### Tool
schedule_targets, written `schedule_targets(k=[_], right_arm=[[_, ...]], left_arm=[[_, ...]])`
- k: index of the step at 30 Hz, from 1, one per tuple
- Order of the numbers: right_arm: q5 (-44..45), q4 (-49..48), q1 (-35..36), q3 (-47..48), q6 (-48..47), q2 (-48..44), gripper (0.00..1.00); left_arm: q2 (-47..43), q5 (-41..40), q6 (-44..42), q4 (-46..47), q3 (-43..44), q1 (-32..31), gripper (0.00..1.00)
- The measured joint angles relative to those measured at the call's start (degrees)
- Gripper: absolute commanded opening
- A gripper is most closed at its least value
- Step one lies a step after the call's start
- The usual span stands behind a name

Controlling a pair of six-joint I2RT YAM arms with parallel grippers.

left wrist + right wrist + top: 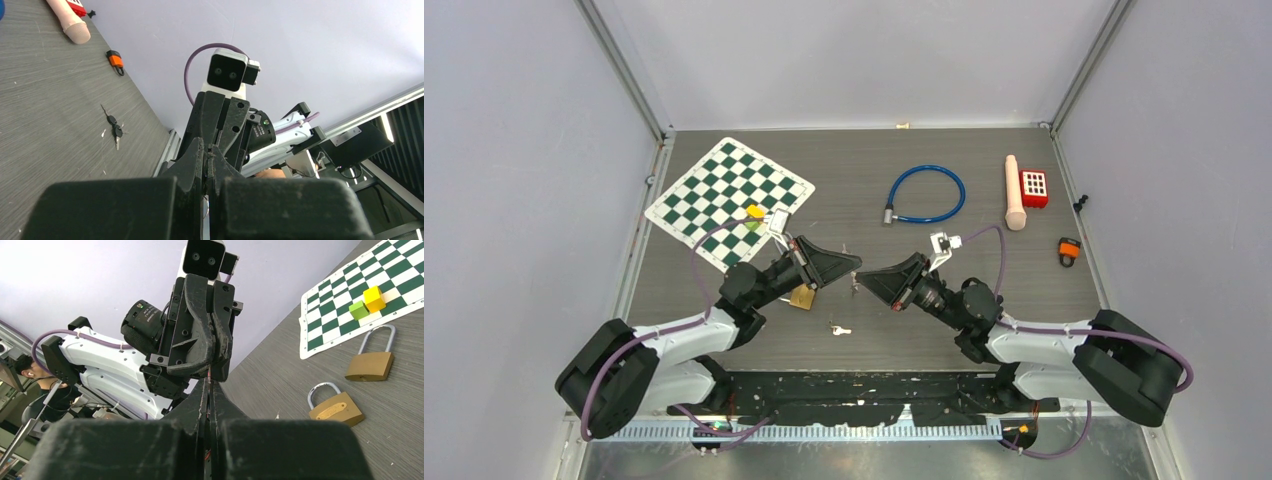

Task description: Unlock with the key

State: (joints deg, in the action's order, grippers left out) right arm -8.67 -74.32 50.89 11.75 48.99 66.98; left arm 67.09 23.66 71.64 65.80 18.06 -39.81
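Observation:
My left gripper [857,264] and right gripper [863,279] are raised above the table and meet tip to tip at its middle. Both are shut, with a thin key [854,287] seen edge-on pinched between the meeting tips. In the left wrist view my left gripper [209,146] is closed, with a silvery sliver in the slit. In the right wrist view my right gripper [209,383] is closed too. Two brass padlocks lie on the table, one nearer [336,407] and one by the chessboard [372,360]. Only one brass padlock [802,297] shows from above.
A silver key bunch [839,329] lies near the front. Black-headed keys [115,129] lie by the right rail. A chessboard [724,185] with yellow and green blocks is at the back left. A blue cable lock [926,193], pinkish microphone [1014,192], red block [1034,187] and orange padlock [1069,250] lie to the right.

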Motion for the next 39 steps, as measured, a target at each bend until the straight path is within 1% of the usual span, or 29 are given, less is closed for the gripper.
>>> schedule_targets(k=[8, 9, 15, 21, 23, 25, 28, 30, 32, 35, 37, 39], right_arm=[[-1.3, -0.9, -1.4, 0.0, 0.0, 1.1, 0.05], [-1.5, -1.0, -1.5, 0.0, 0.0, 1.3, 0.05], [-1.6, -1.0, -2.0, 0.0, 0.1, 2.1, 0.05], [-1.4, -0.6, -3.1, -0.7, 0.3, 2.1, 0.05], [-1.4, -0.4, -3.6, -1.4, 0.4, 2.0, 0.05], [-1.4, 0.0, -4.0, -2.1, 0.4, 1.9, 0.05], [-1.3, 0.9, -4.8, -3.1, 0.3, 1.0, 0.05], [-1.2, 1.9, -5.3, -3.5, 0.2, 0.2, 0.05], [-0.9, 3.2, -5.6, -3.7, -0.2, -1.1, 0.05], [-0.3, 5.2, -5.8, -4.1, -0.9, -3.1, 0.05], [0.2, 7.3, -6.0, -4.2, -1.5, -4.7, 0.05], [0.7, 9.0, -6.1, -4.2, -2.1, -6.1, 0.05]], left_arm=[[1.8, 0.0, 1.5, 0.4, 0.5, 0.2, 0.0], [2.1, -0.1, 1.6, 0.4, 0.5, 0.2, 0.02], [2.8, -0.1, 2.4, 0.6, 0.6, 0.4, 0.21], [2.8, 0.0, 3.4, 0.1, 0.6, 1.8, 0.31], [2.2, 0.0, 3.3, -1.3, 0.6, 2.7, 0.35], [0.8, 0.0, 2.9, -3.6, 0.6, 3.7, 0.41], [-3.3, -0.3, 1.3, -10.2, 0.6, 5.1, 0.55], [-7.9, -1.9, -1.2, -18.6, 0.7, 5.9, 0.66], [-12.9, -4.9, -4.5, -30.4, 2.0, 6.3, 0.74], [-18.1, -11.7, -10.2, -50.9, 8.0, 6.4, 0.83], [-19.0, -16.5, -14.0, -63.1, 13.3, 6.5, 0.86], [-18.2, -20.0, -16.5, -72.1, 17.7, 6.5, 0.88]])
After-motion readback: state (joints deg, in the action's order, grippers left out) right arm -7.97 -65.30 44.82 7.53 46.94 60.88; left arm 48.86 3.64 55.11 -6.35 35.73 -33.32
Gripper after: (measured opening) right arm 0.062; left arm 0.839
